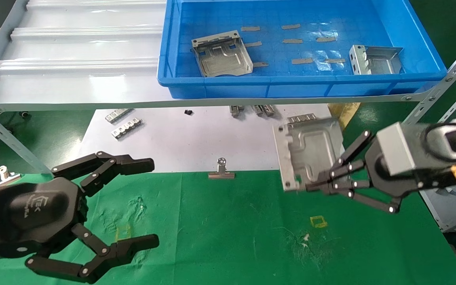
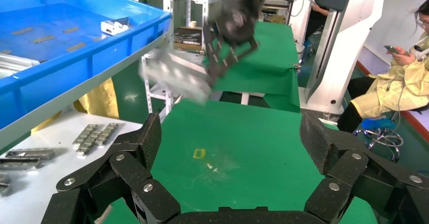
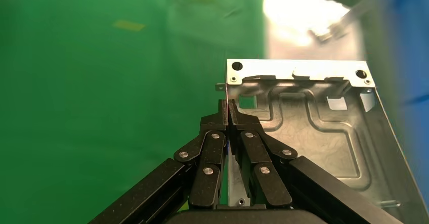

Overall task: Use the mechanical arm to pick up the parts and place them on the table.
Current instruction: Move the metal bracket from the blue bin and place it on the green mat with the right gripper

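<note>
Two plates lay in the blue bin (image 1: 426, 43) up on the shelf (image 1: 73, 47): one flat near its left end, the other tipped on edge at the far right (image 1: 374, 60). A third plate (image 1: 309, 152) was in my right claw (image 1: 311, 185), whose fingers (image 3: 228, 120) were pressed together on one bent-up edge of it. I held that plate in the air, tilted, over the seam where the white sheet (image 1: 180, 142) met the green table (image 1: 232, 229), not touching either. My left claw (image 1: 149, 202) hung high above the near left corner of the table with its fingers (image 1: 131, 164) spread wide, holding nothing. A yellow square outline (image 1: 318, 221) sat on the cloth below my right claw. A silver binder clip (image 1: 221, 170) stood at the sheet's near edge, and small toothed strips (image 1: 125, 124) lay further back on the sheet.
</note>
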Controlling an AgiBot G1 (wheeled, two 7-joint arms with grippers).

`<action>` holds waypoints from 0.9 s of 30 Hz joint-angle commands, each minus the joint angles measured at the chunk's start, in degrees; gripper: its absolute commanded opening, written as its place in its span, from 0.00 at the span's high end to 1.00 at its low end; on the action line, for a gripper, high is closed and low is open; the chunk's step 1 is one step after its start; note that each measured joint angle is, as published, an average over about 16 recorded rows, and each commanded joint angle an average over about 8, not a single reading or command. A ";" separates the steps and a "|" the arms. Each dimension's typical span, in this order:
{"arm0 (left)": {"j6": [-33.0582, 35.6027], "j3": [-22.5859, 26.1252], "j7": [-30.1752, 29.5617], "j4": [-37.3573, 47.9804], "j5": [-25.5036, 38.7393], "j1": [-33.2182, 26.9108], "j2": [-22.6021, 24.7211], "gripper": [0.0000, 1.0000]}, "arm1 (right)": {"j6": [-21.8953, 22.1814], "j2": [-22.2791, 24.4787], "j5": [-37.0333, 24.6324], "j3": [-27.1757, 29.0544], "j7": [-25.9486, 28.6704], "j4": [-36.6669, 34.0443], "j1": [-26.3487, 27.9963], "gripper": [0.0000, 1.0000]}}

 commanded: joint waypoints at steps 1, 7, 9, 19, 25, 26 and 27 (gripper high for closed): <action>0.00 0.00 0.00 0.00 0.00 0.00 0.00 0.00 | 0.10 0.50 -0.07 -3.61 -0.05 1.68 -0.48 1.00; 0.00 0.00 0.00 0.00 0.00 0.00 0.00 0.00 | 0.50 -3.25 -2.53 -11.96 -1.24 -0.83 -2.23 1.00; 0.00 0.00 0.00 0.00 0.00 0.00 0.00 0.00 | 0.55 -4.61 -3.06 -14.04 -1.98 -2.88 -2.70 1.00; 0.00 0.00 0.00 0.00 0.00 0.00 0.00 0.00 | 0.83 -9.34 -3.36 -21.78 -8.02 -15.68 -4.65 1.00; 0.00 0.00 0.00 0.00 0.00 0.00 0.00 0.00 | 1.73 -11.83 -0.75 -22.20 -10.91 -23.45 -6.11 1.00; 0.00 0.00 0.00 0.00 0.00 0.00 0.00 0.00 | 1.91 -12.25 -0.34 -22.10 -11.26 -24.53 -6.37 1.00; 0.00 0.00 0.00 0.00 0.00 0.00 0.00 0.00 | 2.08 -12.70 -0.01 -22.03 -11.64 -25.55 -6.62 1.00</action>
